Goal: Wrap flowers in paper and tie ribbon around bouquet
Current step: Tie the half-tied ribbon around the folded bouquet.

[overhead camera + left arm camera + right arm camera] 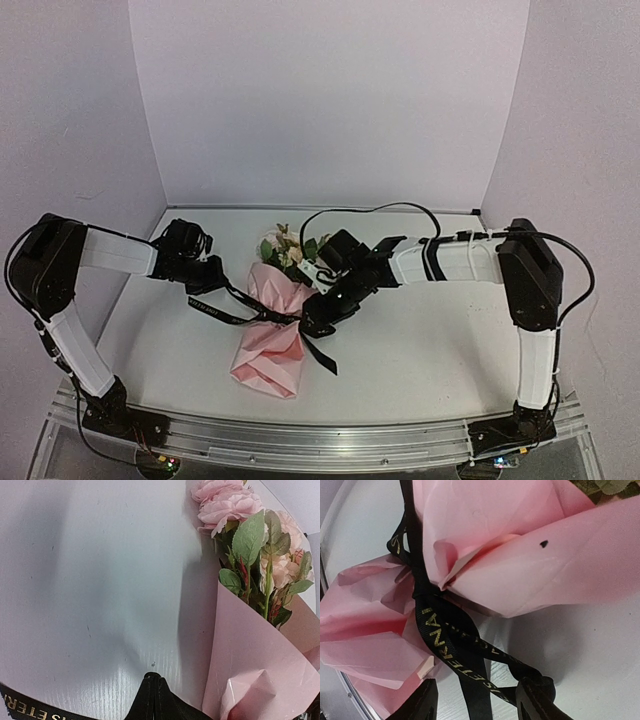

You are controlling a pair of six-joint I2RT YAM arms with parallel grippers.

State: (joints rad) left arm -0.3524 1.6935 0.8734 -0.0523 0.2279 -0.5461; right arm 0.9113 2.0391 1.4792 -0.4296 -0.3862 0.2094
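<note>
The bouquet (270, 345) lies on the white table, with the flowers (288, 250) at its far end and the pink paper (262, 362) flaring toward me. The black ribbon (235, 315) with gold lettering circles its waist. One strand runs left to my left gripper (218, 282), which is shut on the ribbon (25, 711) beside the flowers (235, 510) and paper (250, 650). My right gripper (318, 318) hovers at the waist's right side. In the right wrist view it (477, 702) is open, ribbon strands (437, 635) lying loose between its fingers, below the paper (530, 560).
White walls close the table (440, 340) in at the back and both sides. An aluminium rail (320, 437) runs along the near edge. A black cable (370, 210) loops above the right arm. A ribbon tail (324, 358) trails to the right of the paper.
</note>
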